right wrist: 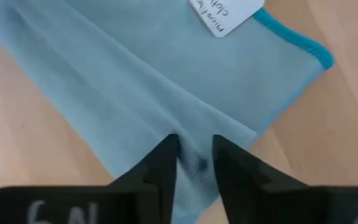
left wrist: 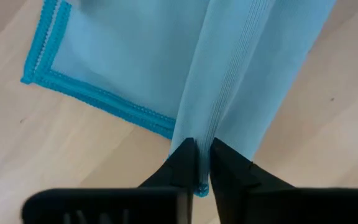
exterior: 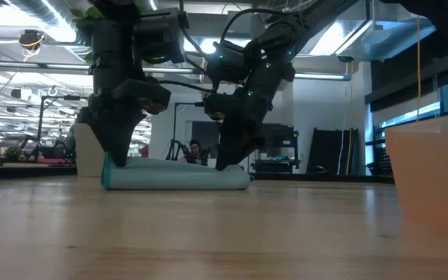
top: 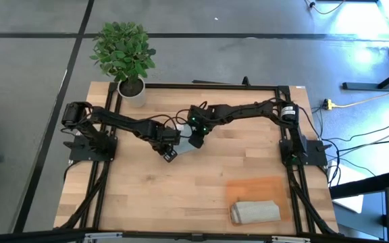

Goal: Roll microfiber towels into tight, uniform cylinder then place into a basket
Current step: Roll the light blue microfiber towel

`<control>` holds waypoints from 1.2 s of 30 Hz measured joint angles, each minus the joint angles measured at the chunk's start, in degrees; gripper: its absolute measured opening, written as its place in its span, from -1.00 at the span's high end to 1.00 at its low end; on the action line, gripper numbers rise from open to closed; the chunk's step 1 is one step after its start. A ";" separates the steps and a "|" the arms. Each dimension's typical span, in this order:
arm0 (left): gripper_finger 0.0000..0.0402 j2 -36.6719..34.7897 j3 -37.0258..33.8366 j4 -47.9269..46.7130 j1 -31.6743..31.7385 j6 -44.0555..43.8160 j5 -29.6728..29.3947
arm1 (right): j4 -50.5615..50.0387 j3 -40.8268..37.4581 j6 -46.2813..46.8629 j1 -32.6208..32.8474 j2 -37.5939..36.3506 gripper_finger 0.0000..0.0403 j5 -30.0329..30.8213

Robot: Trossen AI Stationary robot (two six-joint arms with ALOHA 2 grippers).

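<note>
The pale blue-grey towel (exterior: 179, 177) lies partly rolled on the table's middle, and little of it shows between the arms in the high view (top: 185, 148). My left gripper (top: 170, 154) is shut on one end of it and my right gripper (top: 196, 142) is opening at the other. The light grey-beige towel (top: 255, 211) lies rolled up on the near part of the orange-brown basket (top: 275, 185) at the table's near right. My left gripper (left wrist: 204, 167) pinches a raised fold of the blue towel (left wrist: 211, 134) between its two fingers, right at the bright blue hemmed edge. The fingers come from above, pointing down. The towel lies on the table. My right gripper (right wrist: 196, 155) is letting go of a raised fold of the blue towel (right wrist: 188, 127) between its two fingers, near the towel's edge. The fingers come from above, pointing down. The towel's flat part with the white label (right wrist: 225, 12) lies on the table beyond.
A white pot with a green plant (top: 132, 91) stands at the far left corner. A black frame runs along the table's edges (top: 201, 86). Bare wood shows at the near left (top: 147, 196). The basket's wall shows in the low view (exterior: 430, 171).
</note>
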 joint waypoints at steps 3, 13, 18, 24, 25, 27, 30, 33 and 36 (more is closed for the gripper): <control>0.72 0.00 0.00 0.13 0.07 -0.01 -0.40 | 0.17 0.00 0.03 -0.02 0.00 0.38 1.10; 0.60 -0.07 0.01 0.24 2.39 -0.61 -0.61 | 0.26 0.00 -0.20 0.02 0.34 0.17 8.00; 0.59 -1.25 0.35 -0.85 3.77 -1.46 -0.61 | 0.02 -0.07 -0.17 0.03 1.29 0.17 8.47; 0.60 -4.44 1.74 -2.62 3.86 -0.60 -0.84 | 0.58 -0.04 -0.06 -0.07 1.27 0.17 8.51; 0.60 -4.93 1.99 -2.69 3.59 0.18 -1.04 | 0.56 -0.04 -0.05 -0.07 1.27 0.17 8.51; 0.59 -5.42 2.27 -2.19 2.78 2.05 -1.43 | 0.62 -0.04 -0.04 -0.07 1.27 0.17 8.50; 0.59 -5.70 2.21 -2.18 1.29 5.07 -3.23 | 0.80 -0.02 -0.02 -0.07 1.27 0.17 8.49; 0.60 -4.29 1.13 0.10 0.21 7.40 -4.28 | 0.81 -0.02 0.05 -0.07 1.27 0.17 8.48; 0.61 -2.58 0.12 3.46 -0.12 8.40 -4.29 | 0.81 -0.02 0.05 -0.07 1.27 0.17 8.44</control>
